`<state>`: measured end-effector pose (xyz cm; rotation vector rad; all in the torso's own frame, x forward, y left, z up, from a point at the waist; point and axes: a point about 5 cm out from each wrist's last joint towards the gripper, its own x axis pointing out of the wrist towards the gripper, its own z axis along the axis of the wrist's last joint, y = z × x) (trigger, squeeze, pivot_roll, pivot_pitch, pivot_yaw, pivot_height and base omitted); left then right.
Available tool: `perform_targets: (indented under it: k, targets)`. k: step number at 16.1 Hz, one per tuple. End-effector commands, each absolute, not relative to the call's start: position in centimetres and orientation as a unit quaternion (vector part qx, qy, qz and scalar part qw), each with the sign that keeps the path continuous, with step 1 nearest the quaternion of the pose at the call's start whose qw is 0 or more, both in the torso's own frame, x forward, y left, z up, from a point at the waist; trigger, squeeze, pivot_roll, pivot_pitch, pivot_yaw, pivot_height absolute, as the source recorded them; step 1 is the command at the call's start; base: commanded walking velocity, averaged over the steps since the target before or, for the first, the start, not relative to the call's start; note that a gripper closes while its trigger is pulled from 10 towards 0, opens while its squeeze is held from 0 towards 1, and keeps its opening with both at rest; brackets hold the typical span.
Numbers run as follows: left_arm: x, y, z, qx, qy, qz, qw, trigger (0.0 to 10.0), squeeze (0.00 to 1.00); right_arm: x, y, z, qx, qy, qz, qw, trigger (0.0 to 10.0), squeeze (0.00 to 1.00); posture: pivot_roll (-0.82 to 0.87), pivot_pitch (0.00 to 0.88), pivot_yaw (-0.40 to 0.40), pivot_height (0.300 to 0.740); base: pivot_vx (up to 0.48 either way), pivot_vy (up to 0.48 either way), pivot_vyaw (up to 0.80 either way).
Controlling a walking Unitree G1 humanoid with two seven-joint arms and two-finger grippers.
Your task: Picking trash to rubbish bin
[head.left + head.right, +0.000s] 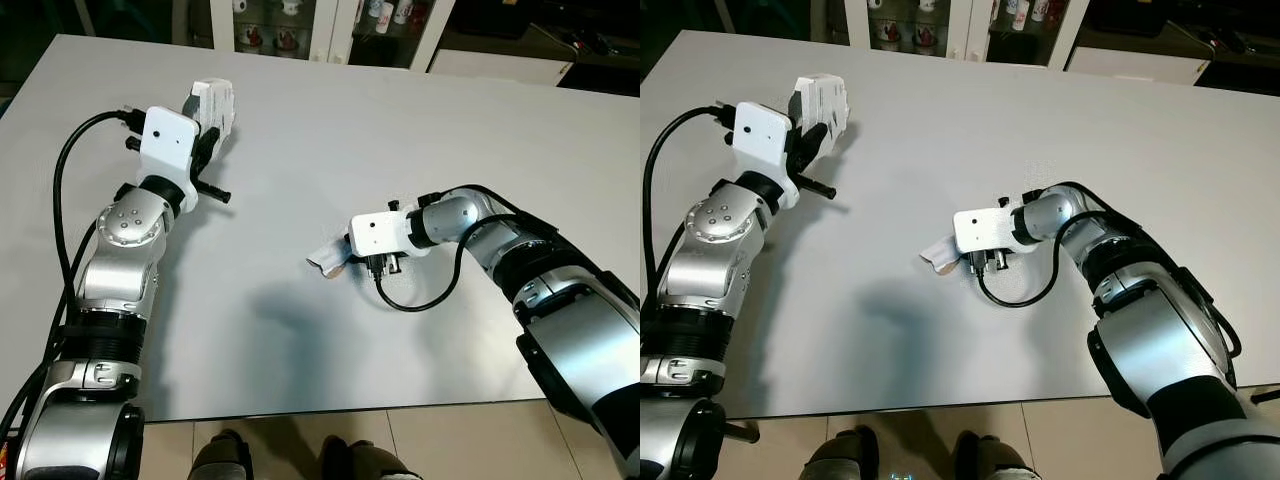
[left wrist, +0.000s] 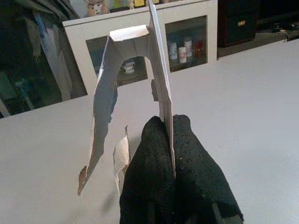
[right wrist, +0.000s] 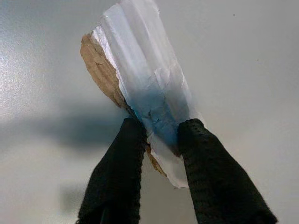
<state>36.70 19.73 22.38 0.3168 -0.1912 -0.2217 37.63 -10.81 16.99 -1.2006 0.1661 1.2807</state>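
Observation:
My left gripper [image 1: 207,135] is raised over the far left of the white table [image 1: 420,130]. It is shut on a torn white cardboard piece [image 1: 212,100] that stands upright above its fingers [image 2: 154,158]; the cardboard [image 2: 159,70] arches over with ragged brown edges. Near the table's middle, my right gripper [image 1: 342,263] is low on the surface. Its two black fingers [image 3: 126,154] press on both sides of a crumpled white paper scrap [image 3: 140,70] with a torn brown edge. The scrap [image 1: 325,262] sticks out to the left of the gripper.
A white cabinet [image 1: 300,25] with cups behind glass stands beyond the table's far edge. A black cable [image 1: 425,300] loops beside my right wrist. The table's near edge [image 1: 350,410] runs just ahead of my feet [image 1: 225,455].

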Motion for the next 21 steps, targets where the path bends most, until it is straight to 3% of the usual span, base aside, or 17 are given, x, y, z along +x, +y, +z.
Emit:
perform_targets:
  k: [1,8,9,11,17,19,20,21]
  targets:
    - [36.5,18.9,22.1,0.157,-0.093,-0.127,0.975,10.0,0.00,37.0,-12.0,15.1,-0.518,0.119,0.571,0.626,0.0,0.00,0.02,0.141,-0.138,0.740,0.000,0.000,0.00]
    - [36.6,18.3,21.9,0.148,-0.094,-0.132,0.976,10.0,0.00,36.4,-10.1,15.5,-0.411,0.055,0.611,0.674,0.0,0.00,0.01,0.128,-0.133,0.740,0.000,0.000,0.00]
    - [36.6,18.3,21.9,0.146,-0.095,-0.131,0.976,10.0,0.00,36.6,-9.8,16.0,-0.385,0.038,0.603,0.697,0.0,0.00,0.01,0.127,-0.132,0.740,0.000,0.000,0.00]
    - [36.6,18.1,21.8,0.137,-0.096,-0.126,0.978,10.0,0.00,37.4,-9.5,17.6,-0.306,-0.013,0.558,0.771,0.0,0.00,0.01,0.121,-0.126,0.740,0.000,0.000,0.00]
    - [36.6,17.5,20.8,0.100,-0.090,-0.118,0.984,10.0,0.00,38.0,-10.8,18.6,-0.192,-0.069,0.481,0.853,0.0,0.00,0.00,0.110,-0.109,0.740,0.000,0.000,0.00]
    - [36.5,18.0,19.5,0.066,-0.081,-0.077,0.991,10.0,0.00,38.4,-12.2,18.0,-0.130,-0.080,0.392,0.907,0.0,0.00,0.00,0.101,-0.098,0.740,0.000,0.000,0.00]
    - [36.4,18.3,19.0,0.052,-0.080,-0.059,0.994,10.0,0.00,38.5,-12.6,17.9,-0.110,-0.087,0.360,0.922,2.0,0.00,0.01,0.098,-0.091,0.740,0.000,0.000,0.00]
    - [36.3,18.4,18.7,0.045,-0.078,-0.052,0.995,10.0,0.00,38.6,-12.9,17.8,-0.093,-0.090,0.338,0.932,8.5,0.00,0.01,0.096,-0.090,0.740,0.000,0.000,0.00]
